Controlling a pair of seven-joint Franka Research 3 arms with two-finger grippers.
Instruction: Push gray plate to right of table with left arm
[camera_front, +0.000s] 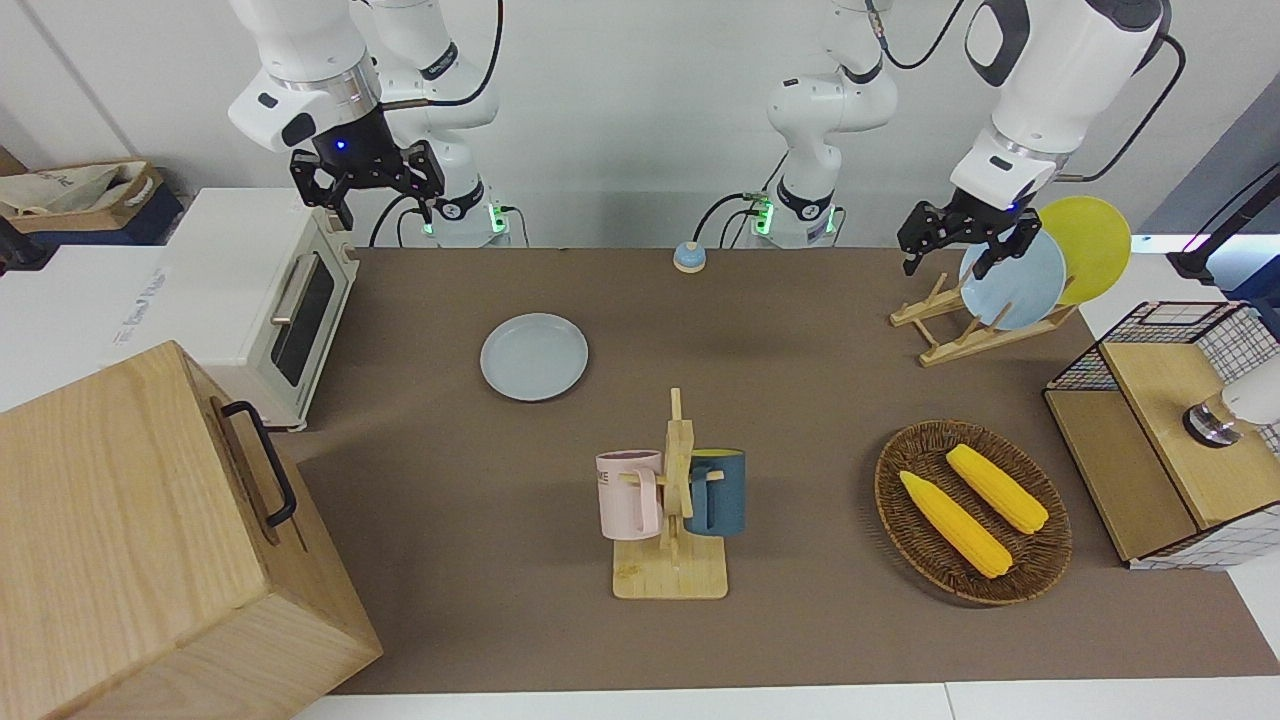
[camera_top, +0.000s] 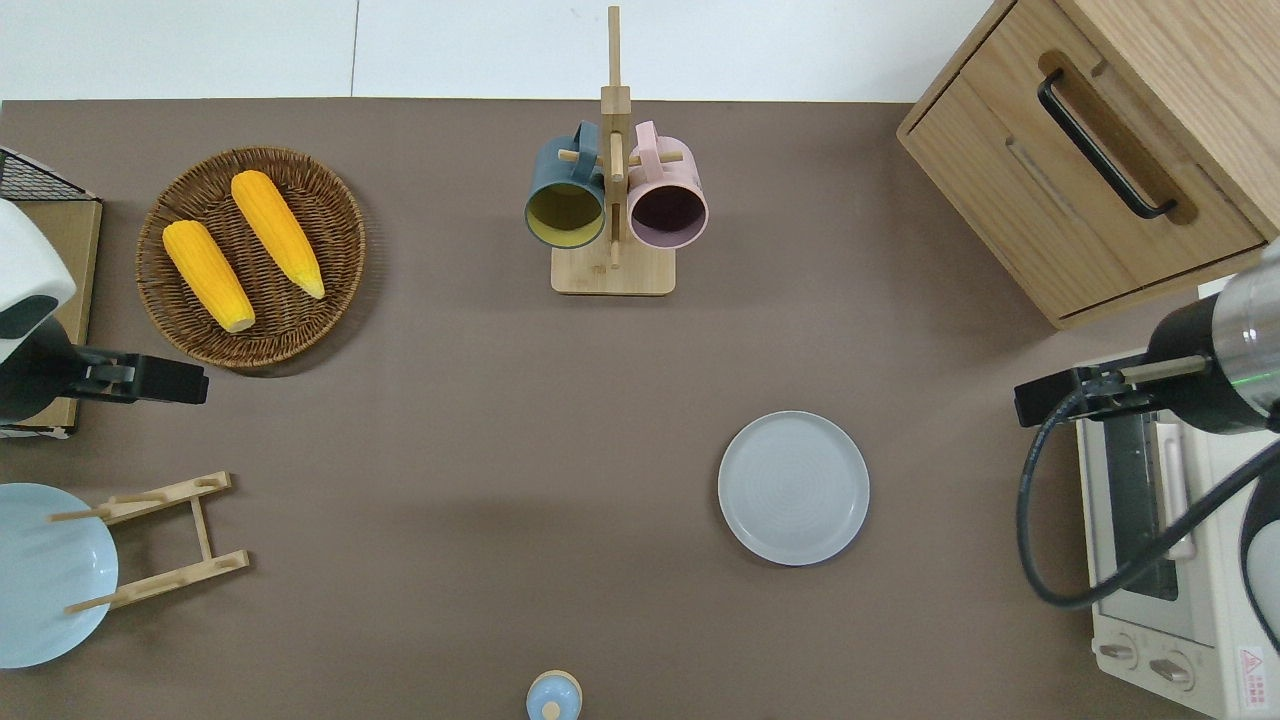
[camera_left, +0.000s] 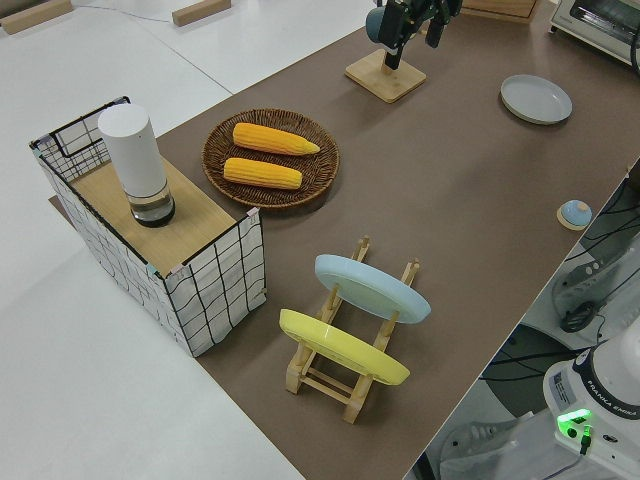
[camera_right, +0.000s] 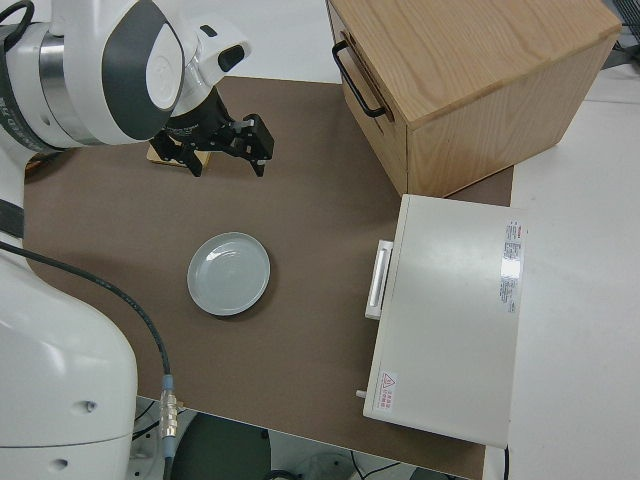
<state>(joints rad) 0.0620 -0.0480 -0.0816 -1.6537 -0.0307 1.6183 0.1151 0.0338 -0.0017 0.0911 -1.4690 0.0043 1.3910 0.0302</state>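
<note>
Left gripper: I saw my left gripper (camera_front: 958, 240) up in the air at the left arm's end of the table (camera_top: 480, 400), fingers spread, nothing between them.
Over what: overhead put it (camera_top: 165, 378) above bare tabletop, between the wicker basket (camera_top: 340, 215) and the plate rack (camera_top: 160, 545).
Gray plate: the gray plate (camera_top: 793, 488) lay flat, rim up, well apart from that gripper, toward the right arm's end.
Long axis: round, so I could call no long axis and no heading.
Views: the front view showed the gripper's height and a yellow plate (camera_front: 1090, 245) in the rack; overhead cut that plate off.
Right arm: parked; right gripper (camera_front: 368, 182) with fingers apart.
</note>
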